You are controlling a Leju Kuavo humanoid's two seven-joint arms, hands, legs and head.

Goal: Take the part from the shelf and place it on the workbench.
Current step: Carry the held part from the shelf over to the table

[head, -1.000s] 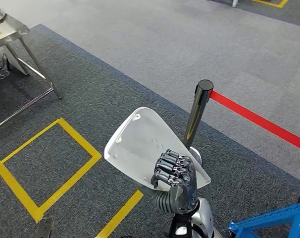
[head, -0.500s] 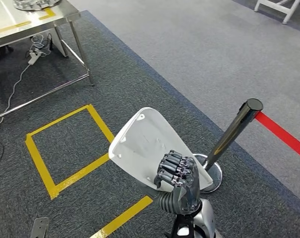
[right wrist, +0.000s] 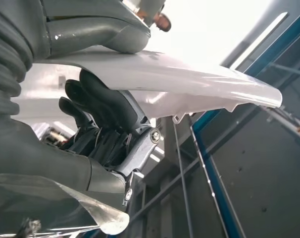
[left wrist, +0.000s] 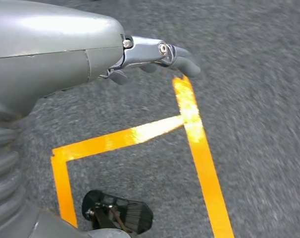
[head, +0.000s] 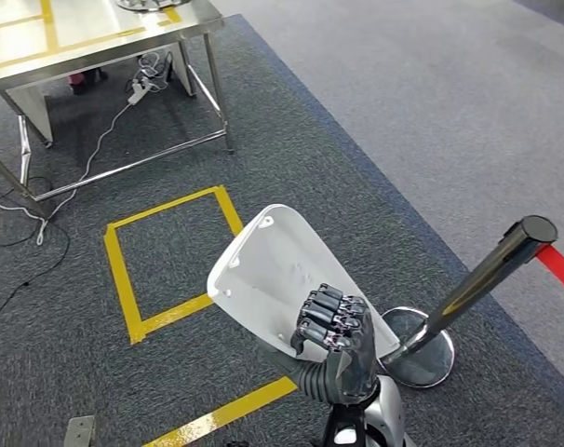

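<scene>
My right hand [head: 333, 328] gripped the pale part [head: 279, 270] by its near edge above the carpet, far from the counter [head: 89, 42]; it looked thin, stiff, light, likely slippery; left hand [left wrist: 156, 54] held nothing.

Even, bright overhead light; glare washes the right wrist view at 12 o'clock, the carpet [left wrist: 253, 124] in the left wrist view smeared by motion blur.

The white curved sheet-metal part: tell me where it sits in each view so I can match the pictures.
Head view: the white curved sheet-metal part lies low in the centre, gripped at its near edge by the right hand.
Left wrist view: not in it; yellow floor tape under the left hand.
Right wrist view: the part runs edge-on across the upper half.
Shared landmark: the right hand clamped on it.
</scene>
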